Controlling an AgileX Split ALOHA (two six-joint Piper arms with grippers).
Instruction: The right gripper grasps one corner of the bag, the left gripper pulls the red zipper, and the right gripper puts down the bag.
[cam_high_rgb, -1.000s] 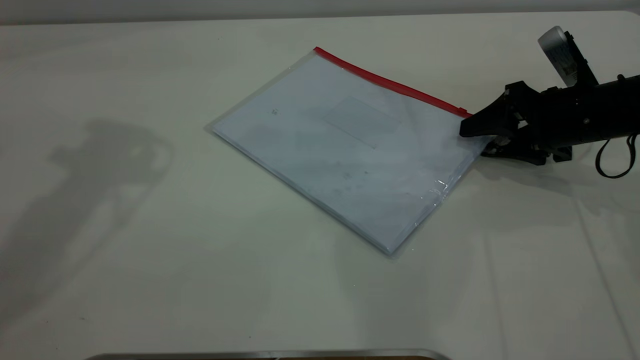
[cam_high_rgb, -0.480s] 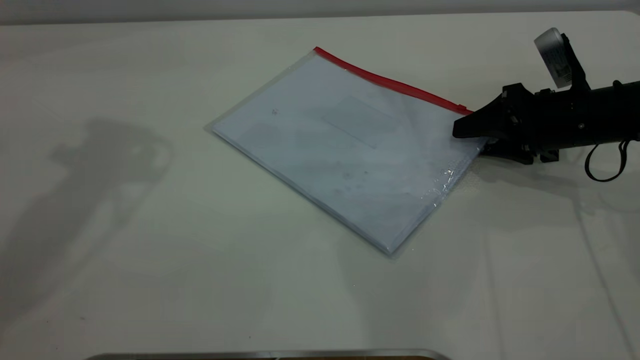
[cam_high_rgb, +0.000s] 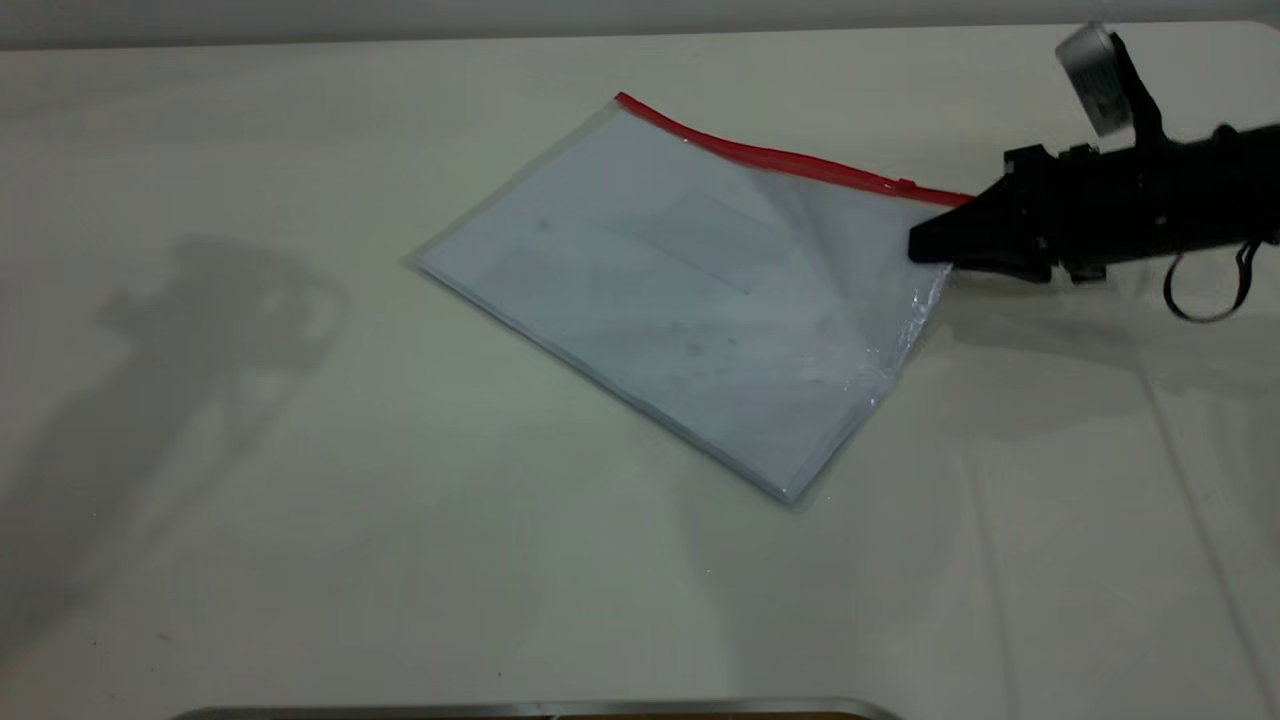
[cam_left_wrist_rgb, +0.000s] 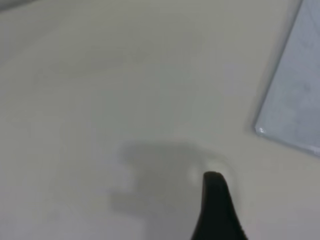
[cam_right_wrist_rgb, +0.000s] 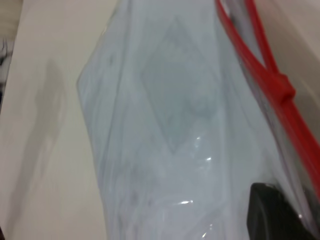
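While right gripper (cam_high_rgb: 935, 250) jaws clamp bag (cam_high_rgb: 680, 290) corner, white sheets (cam_high_rgb: 600, 260) inside; left jaws' state unclear.

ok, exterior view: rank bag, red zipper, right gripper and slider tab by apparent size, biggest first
1. bag, largest by far.
2. red zipper and right gripper: unsure; the zipper is longer but thin, the gripper bulkier and partly merged with its arm.
3. slider tab, a tiny bump near the gripper's end of the zipper.

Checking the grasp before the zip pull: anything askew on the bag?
The bag is tilted: its corner by the right gripper is lifted off the table, wrinkling the plastic there. The red zipper looks split open beyond its slider.
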